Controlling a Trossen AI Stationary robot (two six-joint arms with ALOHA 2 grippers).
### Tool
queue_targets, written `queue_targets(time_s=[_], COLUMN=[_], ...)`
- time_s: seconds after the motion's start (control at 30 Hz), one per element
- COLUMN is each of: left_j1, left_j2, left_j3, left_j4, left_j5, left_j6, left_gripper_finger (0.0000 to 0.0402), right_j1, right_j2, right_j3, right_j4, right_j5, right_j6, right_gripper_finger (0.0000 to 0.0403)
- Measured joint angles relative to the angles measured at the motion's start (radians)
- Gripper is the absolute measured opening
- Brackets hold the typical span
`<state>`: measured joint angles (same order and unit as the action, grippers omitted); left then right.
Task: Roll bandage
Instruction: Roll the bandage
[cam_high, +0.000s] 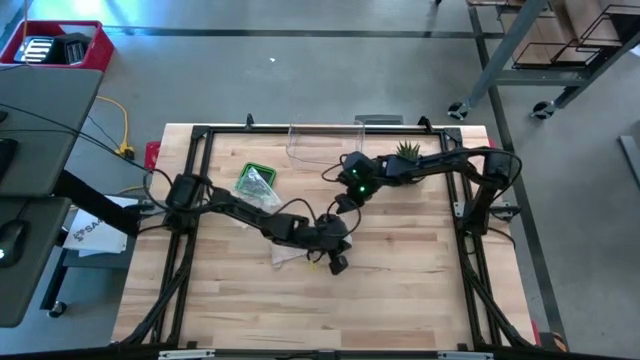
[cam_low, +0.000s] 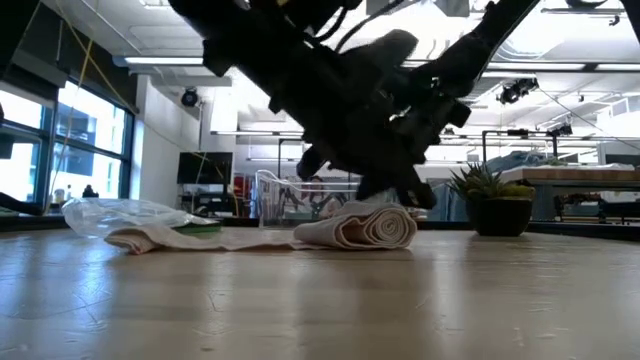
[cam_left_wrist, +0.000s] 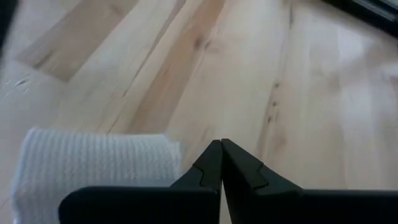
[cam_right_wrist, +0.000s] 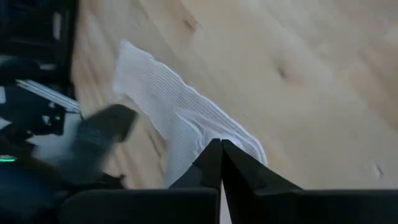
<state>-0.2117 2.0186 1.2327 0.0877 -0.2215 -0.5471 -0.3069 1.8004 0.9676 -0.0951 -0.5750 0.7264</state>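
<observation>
Bandage (cam_low: 365, 228): white ribbed cloth lying near the middle of the table (cam_high: 400, 300); one end is wound into a roll whose spiral end shows in the low view, so the roll's axis runs toward that camera; the loose tail (cam_low: 200, 239) trails flat from the roll, seen to the left in the low view.
Long axis: the unrolled strip runs across the table, left to right as the high view shows it; the roll lies crosswise to the strip.
My left fingers (cam_left_wrist: 221, 163): pressed together tip to tip, pinching nothing; they sit low over the wood just beside the bandage's edge (cam_left_wrist: 93, 162).
My right fingers (cam_right_wrist: 221, 160): likewise pressed together and empty; the tips hang right over the white cloth (cam_right_wrist: 180, 106); whether they touch it I cannot tell.
My arms: both reach to the table's middle; the left gripper (cam_high: 338, 262) sits nearer the front edge, the right gripper (cam_high: 345, 205) behind it.
Elsewhere: a clear bag (cam_high: 256, 181) on a green piece, a clear box (cam_high: 318, 142) and a small potted plant (cam_high: 407, 151) toward the far edge.
</observation>
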Motion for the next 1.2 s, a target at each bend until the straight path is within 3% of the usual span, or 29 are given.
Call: queue_targets(time_s=[0.13,0.27,0.63,0.9,1.1,1.2], left_j1=[-0.005,0.003,-0.040,-0.033,-0.004,0.000], left_j2=[0.026,0.044,0.038,0.038,0.074,0.065], left_j3=[-0.004,-0.002,-0.004,-0.004,-0.005,-0.001], left_j4=[-0.022,-0.035,-0.028,-0.065,-0.032,-0.023], left_j5=[-0.075,-0.069,-0.031,-0.135,-0.036,-0.054], left_j6=[-0.040,-0.057,-0.115,-0.121,-0.106,-0.105], left_gripper_finger=[0.0000,0.0000,0.0000,0.0000,0.0000,0.0000], right_j1=[-0.009,0.003,-0.005,-0.022,-0.015,-0.002], right_j2=[0.010,0.066,0.140,0.140,0.140,0.140], right_j3=[0.000,0.000,0.000,0.001,0.001,0.001], right_j4=[0.045,0.088,0.234,0.234,0.230,0.221], right_j5=[0.022,-0.047,-0.012,-0.001,0.020,0.053], right_j6=[0.035,0.070,0.177,0.185,0.186,0.186], right_gripper_finger=[0.0000,0.0000,0.0000,0.0000,0.0000,0.0000])
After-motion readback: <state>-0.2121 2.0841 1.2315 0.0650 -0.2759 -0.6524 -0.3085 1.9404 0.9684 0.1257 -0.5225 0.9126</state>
